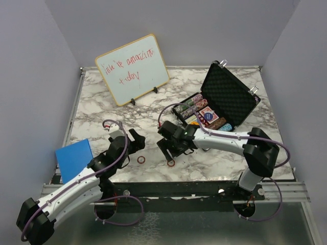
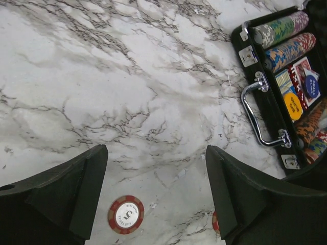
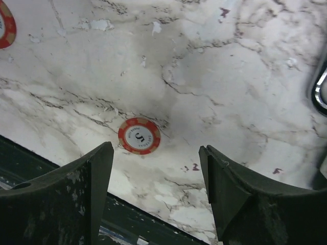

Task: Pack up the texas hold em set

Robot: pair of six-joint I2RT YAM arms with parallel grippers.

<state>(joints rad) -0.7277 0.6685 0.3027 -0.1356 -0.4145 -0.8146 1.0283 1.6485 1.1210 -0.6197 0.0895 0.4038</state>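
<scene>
Two red chips (image 1: 141, 160) flat, briefcase (image 1: 235, 94) open, handle (image 2: 263, 112) facing near-left, both jaws wide, empty.

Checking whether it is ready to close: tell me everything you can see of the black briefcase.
The black metal-edged briefcase lies open on the far right of the marble table, its lid standing up and tilted back. Dark ridged foam lines the lid. Silver latches and a silver handle sit on its front edge. The base holds rows of multicoloured poker chips, a red card deck and an orange-yellow disc.
</scene>
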